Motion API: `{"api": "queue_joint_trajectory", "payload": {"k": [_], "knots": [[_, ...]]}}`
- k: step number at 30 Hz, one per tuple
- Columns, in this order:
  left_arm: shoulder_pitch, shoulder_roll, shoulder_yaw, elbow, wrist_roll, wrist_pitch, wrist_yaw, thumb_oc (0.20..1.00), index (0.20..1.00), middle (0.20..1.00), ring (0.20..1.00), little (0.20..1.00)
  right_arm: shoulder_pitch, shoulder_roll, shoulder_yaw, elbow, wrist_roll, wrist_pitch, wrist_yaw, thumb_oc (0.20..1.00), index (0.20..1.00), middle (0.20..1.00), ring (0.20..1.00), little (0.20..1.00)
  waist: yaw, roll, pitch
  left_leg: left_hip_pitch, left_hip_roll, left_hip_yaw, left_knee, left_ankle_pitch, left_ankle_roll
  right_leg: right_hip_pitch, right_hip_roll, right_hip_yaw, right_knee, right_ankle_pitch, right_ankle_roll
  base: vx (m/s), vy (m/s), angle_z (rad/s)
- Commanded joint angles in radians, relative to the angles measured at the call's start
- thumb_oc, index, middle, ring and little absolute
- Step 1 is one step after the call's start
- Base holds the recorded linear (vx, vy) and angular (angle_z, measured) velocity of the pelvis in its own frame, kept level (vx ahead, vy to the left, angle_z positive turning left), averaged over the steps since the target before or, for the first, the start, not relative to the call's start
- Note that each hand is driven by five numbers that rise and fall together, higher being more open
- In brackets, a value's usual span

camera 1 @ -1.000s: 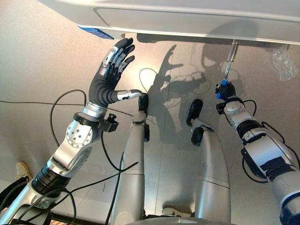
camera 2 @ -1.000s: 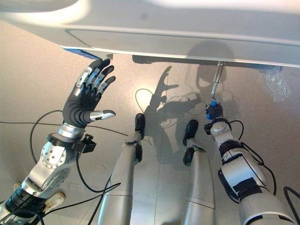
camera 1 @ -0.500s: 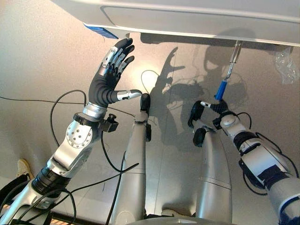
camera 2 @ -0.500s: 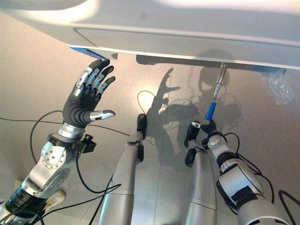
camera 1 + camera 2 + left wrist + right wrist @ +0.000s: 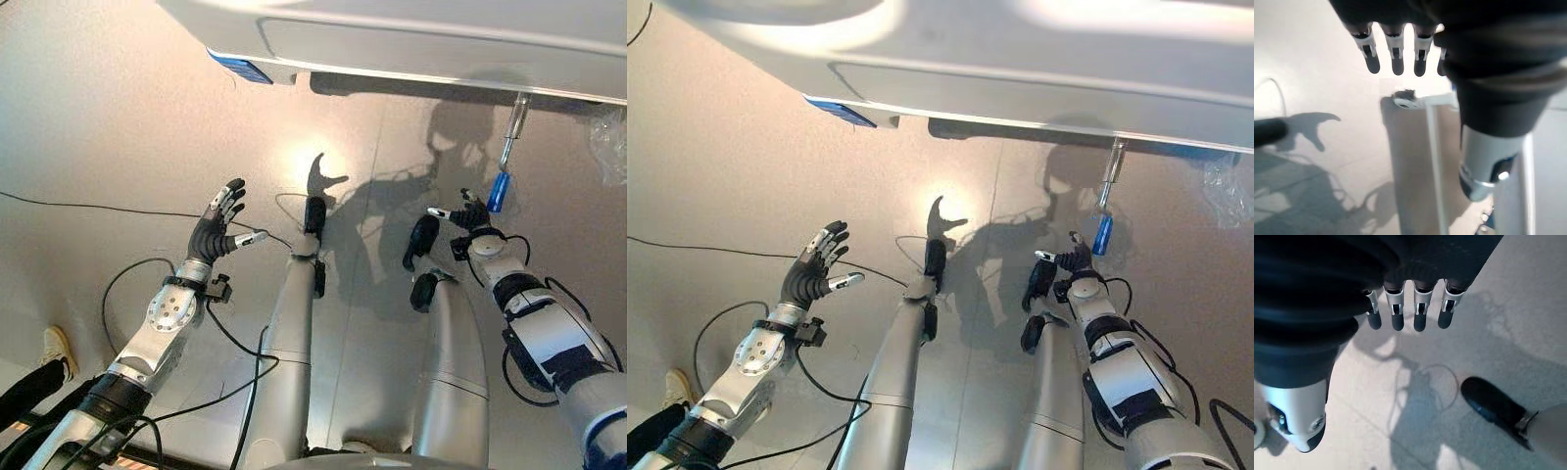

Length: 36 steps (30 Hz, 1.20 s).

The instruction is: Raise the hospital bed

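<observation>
Clearly neither hand is on the crank at this moment, so whatever turning the bed needs is, by my judgement, not in progress right now. Starting at the left, the left hand [image 5: 217, 230] hangs low over the floor [image 5: 118, 127], well apart from the bed, its fingers straight and spread and holding nothing. Above and across the top runs the pale edge of the hospital bed [image 5: 411, 49], with a blue label [image 5: 240, 69] at its near corner. Further right, a thin metal crank rod [image 5: 511, 132] hangs down from under the bed and ends in a blue handle [image 5: 498, 192]. The right hand [image 5: 468, 215] sits just beside and below that handle, fingers relaxed and empty, not curled round it. How high the bed stands cannot be judged here; backing away from the handle looks like the next need.
</observation>
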Motion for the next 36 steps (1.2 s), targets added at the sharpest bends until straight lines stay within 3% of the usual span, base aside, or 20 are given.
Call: {"api": "queue_joint_trajectory", "payload": {"k": [1,2,3,4,5,6,8,9,13,18,19,21,27,29,30,36], "knots": [[0.07,-0.045,0.005,0.137,0.068,0.019,0.046,1.0,1.0,1.0,1.0,1.0,0.094,-0.058,-0.028,0.004,0.088,-0.023,-0.051,1.0,1.0,1.0,1.0,1.0,-0.033,0.002,-0.013,0.068,-0.04,0.025,-0.07,-0.017,0.019,0.069,0.006,0.001,-0.03,-0.02,0.056,-0.01,0.004,-0.11],[0.07,-0.045,0.005,0.137,0.068,0.019,0.046,1.0,1.0,1.0,1.0,1.0,0.094,-0.058,-0.028,0.004,0.088,-0.023,-0.051,1.0,1.0,1.0,1.0,1.0,-0.033,0.002,-0.013,0.068,-0.039,0.025,-0.07,-0.017,0.019,0.069,0.006,0.001,-0.03,-0.02,0.056,-0.02,-0.006,-0.04],[0.073,-0.107,0.002,0.304,0.091,0.041,0.046,1.0,1.0,1.0,1.0,1.0,0.153,-0.048,-0.06,0.019,0.103,-0.023,-0.053,1.0,1.0,1.0,1.0,1.0,-0.043,-0.009,-0.013,0.132,-0.038,0.029,-0.103,-0.011,0.022,0.135,0.01,-0.007,-0.068,-0.011,0.061,0.0,0.0,0.0],[0.07,-0.108,0.0,0.309,0.09,0.039,0.046,1.0,1.0,1.0,1.0,1.0,0.153,-0.049,-0.061,0.018,0.103,-0.023,-0.053,1.0,1.0,1.0,1.0,1.0,-0.042,-0.008,-0.013,0.135,-0.038,0.029,-0.108,-0.007,0.022,0.138,0.01,-0.009,-0.073,-0.008,0.061,-0.1,-0.006,-0.05],[0.053,-0.144,0.007,0.42,0.107,0.049,0.051,1.0,1.0,1.0,1.0,1.0,0.185,-0.036,-0.077,0.022,0.103,-0.021,-0.052,1.0,1.0,1.0,1.0,1.0,-0.05,-0.017,-0.013,0.161,-0.036,0.032,-0.15,0.034,0.025,0.166,0.012,-0.021,-0.115,0.032,0.056,-0.08,-0.008,-0.06],[0.046,-0.162,0.003,0.486,0.131,0.056,0.053,1.0,1.0,1.0,1.0,1.0,0.211,-0.026,-0.087,0.028,0.104,-0.02,-0.051,1.0,1.0,1.0,1.0,1.0,-0.054,-0.024,-0.013,0.201,-0.037,0.033,-0.174,0.037,0.025,0.206,0.015,-0.023,-0.136,0.036,0.058,-0.07,-0.017,-0.09],[0.047,-0.171,0.0,0.525,0.155,0.062,0.057,1.0,1.0,1.0,1.0,1.0,0.239,-0.019,-0.096,0.029,0.107,-0.019,-0.05,1.0,1.0,1.0,1.0,1.0,-0.059,-0.029,-0.013,0.246,-0.036,0.036,-0.198,0.041,0.024,0.253,0.015,-0.027,-0.16,0.042,0.061,0.0,0.0,0.0],[0.053,-0.192,0.005,0.6,0.187,0.072,0.053,1.0,1.0,1.0,1.0,1.0,0.302,0.003,-0.111,0.026,0.102,-0.017,-0.042,1.0,1.0,1.0,1.0,1.0,-0.071,-0.045,-0.013,0.338,-0.036,0.039,-0.245,0.046,0.021,0.344,0.022,-0.027,-0.205,0.052,0.063,0.0,0.0,0.0],[0.058,-0.211,0.02,0.678,0.201,0.077,0.036,1.0,1.0,1.0,1.0,1.0,0.384,0.027,-0.126,0.021,0.092,-0.012,-0.033,1.0,1.0,1.0,1.0,1.0,-0.082,-0.062,-0.013,0.47,-0.033,0.037,-0.31,0.056,0.018,0.48,0.027,-0.037,-0.272,0.064,0.068,0.06,-0.02,-0.04],[0.049,-0.227,0.047,0.752,0.244,0.078,0.002,1.0,1.0,1.0,1.0,1.0,0.511,0.063,-0.157,0.001,0.068,-0.011,0.0,1.0,1.0,1.0,1.0,1.0,-0.092,-0.088,-0.023,0.758,-0.028,0.031,-0.433,0.069,0.008,0.776,0.04,-0.061,-0.401,0.082,0.078,0.11,-0.038,0.01],[0.056,-0.231,0.055,0.772,0.257,0.083,-0.011,1.0,1.0,1.0,1.0,1.0,0.544,0.076,-0.16,-0.008,0.065,-0.009,0.019,1.0,1.0,1.0,1.0,1.0,-0.094,-0.095,-0.063,0.81,-0.023,0.032,-0.468,0.074,0.006,0.827,0.045,-0.067,-0.436,0.088,0.081,0.12,-0.013,0.01],[0.057,-0.231,0.055,0.772,0.257,0.083,-0.011,1.0,1.0,1.0,1.0,1.0,0.545,0.077,-0.16,-0.008,0.065,-0.009,0.019,1.0,1.0,1.0,1.0,1.0,-0.094,-0.095,-0.062,0.814,-0.023,0.032,-0.47,0.075,0.006,0.831,0.046,-0.067,-0.438,0.089,0.081,0.08,0.0,0.01],[0.092,-0.259,0.078,0.873,0.351,0.1,-0.037,1.0,1.0,1.0,1.0,1.0,0.656,0.12,-0.161,-0.027,0.003,0.001,0.049,1.0,1.0,1.0,1.0,1.0,-0.101,-0.125,-0.203,0.973,-0.012,0.038,-0.563,0.079,0.005,0.998,0.061,-0.075,-0.555,0.114,0.095,0.09,-0.003,-0.01],[0.093,-0.259,0.078,0.874,0.351,0.1,-0.037,1.0,1.0,1.0,1.0,1.0,0.657,0.12,-0.161,-0.028,0.003,0.001,0.048,1.0,1.0,1.0,1.0,1.0,-0.1,-0.125,-0.202,0.977,-0.011,0.038,-0.565,0.08,0.005,1.002,0.062,-0.075,-0.557,0.115,0.095,0.06,0.017,-0.08],[0.122,-0.272,0.107,0.905,0.37,0.101,-0.037,1.0,1.0,1.0,1.0,1.0,0.705,0.141,-0.164,-0.036,-0.02,0.004,0.06,1.0,1.0,1.0,1.0,1.0,-0.103,-0.132,-0.263,1.038,-0.006,0.042,-0.599,0.075,0.008,1.056,0.065,-0.071,-0.593,0.121,0.099,0.09,0.038,-0.1],[0.176,-0.303,0.163,0.961,0.4,0.099,-0.024,1.0,1.0,1.0,1.0,1.0,0.792,0.19,-0.189,-0.058,-0.01,-0.007,0.07,1.0,1.0,1.0,1.0,1.0,-0.104,-0.143,-0.365,1.171,0.002,0.063,-0.693,0.074,0.012,1.163,0.071,-0.06,-0.664,0.127,0.107,0.09,0.039,-0.07]]}}
